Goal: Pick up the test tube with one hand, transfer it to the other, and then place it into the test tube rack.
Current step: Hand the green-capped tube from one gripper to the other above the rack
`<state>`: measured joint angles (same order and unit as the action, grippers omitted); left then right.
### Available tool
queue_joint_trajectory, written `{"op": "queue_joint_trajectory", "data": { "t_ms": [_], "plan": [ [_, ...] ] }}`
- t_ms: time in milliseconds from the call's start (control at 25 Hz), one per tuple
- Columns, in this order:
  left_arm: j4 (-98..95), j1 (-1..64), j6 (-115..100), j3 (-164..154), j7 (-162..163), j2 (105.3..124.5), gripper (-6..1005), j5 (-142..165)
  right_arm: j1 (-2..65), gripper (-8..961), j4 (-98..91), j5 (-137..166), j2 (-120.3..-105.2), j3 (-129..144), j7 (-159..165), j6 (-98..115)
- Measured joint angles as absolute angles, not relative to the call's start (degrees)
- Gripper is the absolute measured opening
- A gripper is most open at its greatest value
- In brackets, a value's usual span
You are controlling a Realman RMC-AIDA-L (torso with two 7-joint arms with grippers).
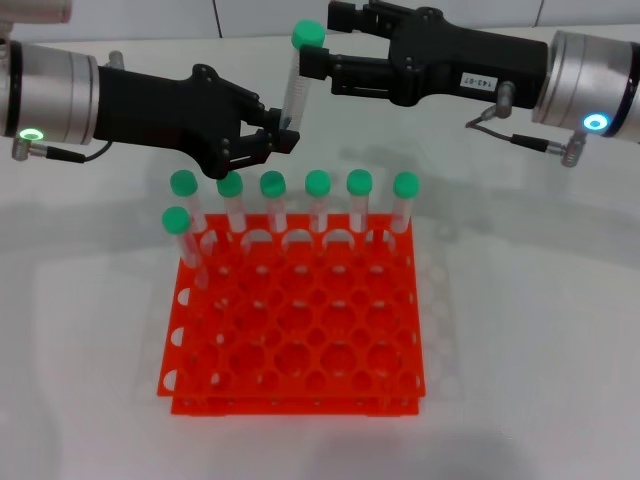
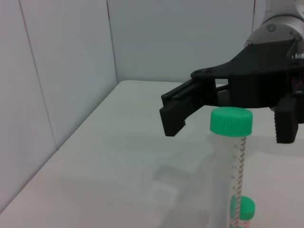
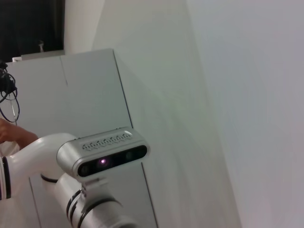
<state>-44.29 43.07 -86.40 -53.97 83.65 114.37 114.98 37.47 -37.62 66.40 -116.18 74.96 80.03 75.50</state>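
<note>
Test tube (image 1: 297,80) base seemingly gripper-hidden (image 1: 272,138)
</note>
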Motion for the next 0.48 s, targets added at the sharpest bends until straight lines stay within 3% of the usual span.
{"op": "queue_joint_trajectory", "data": {
  "t_ms": [480],
  "plan": [
    [-44.3, 43.1, -85.3, -54.0, 83.5, 114.55, 207, 115.9, 37.3, 778, -37.0, 58.8, -116.19, 81.5, 75.6, 72.7]
  ]
}}
